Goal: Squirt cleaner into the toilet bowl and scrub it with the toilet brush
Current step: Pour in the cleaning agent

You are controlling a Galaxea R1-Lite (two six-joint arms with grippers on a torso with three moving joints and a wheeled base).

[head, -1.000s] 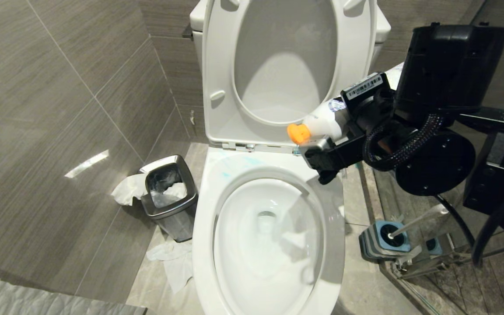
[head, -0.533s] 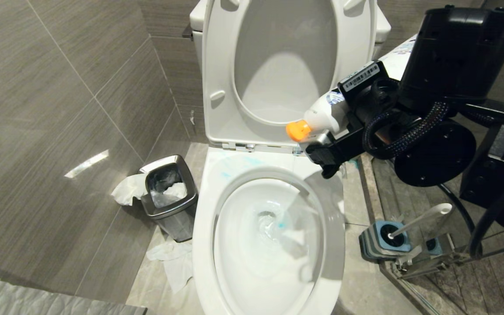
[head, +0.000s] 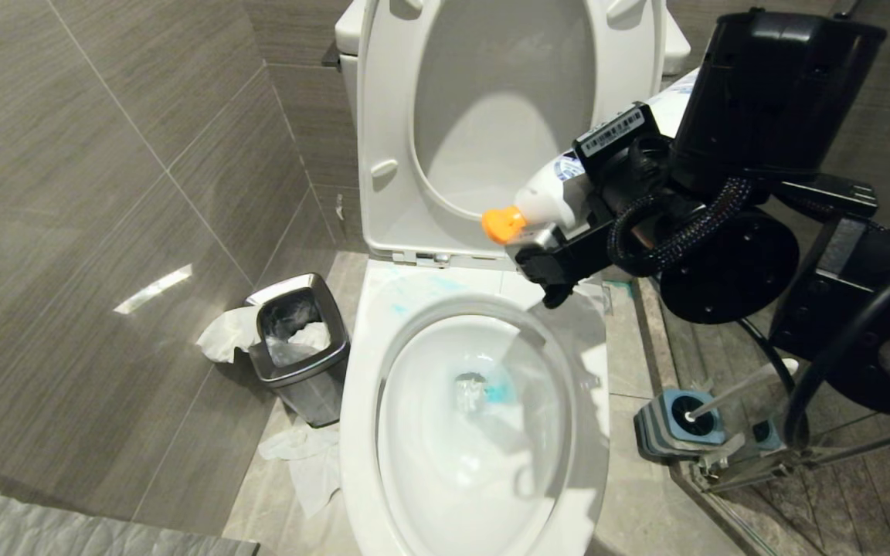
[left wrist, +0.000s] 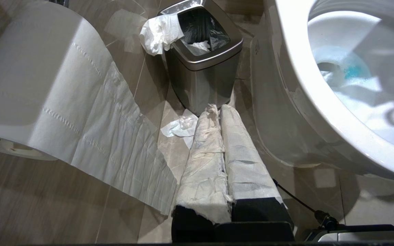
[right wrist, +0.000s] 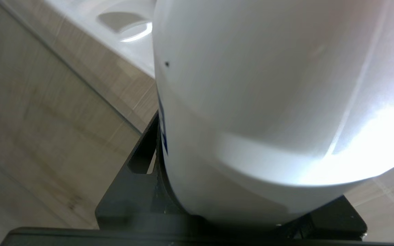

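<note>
The white toilet bowl (head: pixel 360 432) fills the middle of the head view, its seat and lid raised. A turquoise patch of cleaner (head: pixel 497 392) sits in the water beside the drain hole, and faint blue smears mark the rear rim (head: pixel 406 297). My right gripper (head: pixel 572 232) is shut on a white cleaner bottle (head: pixel 544 199), tilted with its orange nozzle (head: pixel 502 225) above the bowl's rear rim. The bottle (right wrist: pixel 268 102) fills the right wrist view. The toilet brush handle (head: pixel 746 381) leans out of its blue-grey holder (head: pixel 677 423) on the floor at right; its bristle head is hidden. My left gripper (left wrist: pixel 219 111), its fingers wrapped in white paper, hangs shut low beside the bowl (left wrist: pixel 299 85).
A steel waste bin (head: pixel 300 351) with tissue over its edge stands left of the toilet. Crumpled tissue (head: pixel 307 459) lies on the floor in front of it. A toilet paper roll (left wrist: pixel 36 78) hangs close by my left gripper. A glass panel edge (head: pixel 723 494) stands at right.
My right gripper has carried the bottle a little to the left and upward. The turquoise patch by the drain has appeared and grown.
</note>
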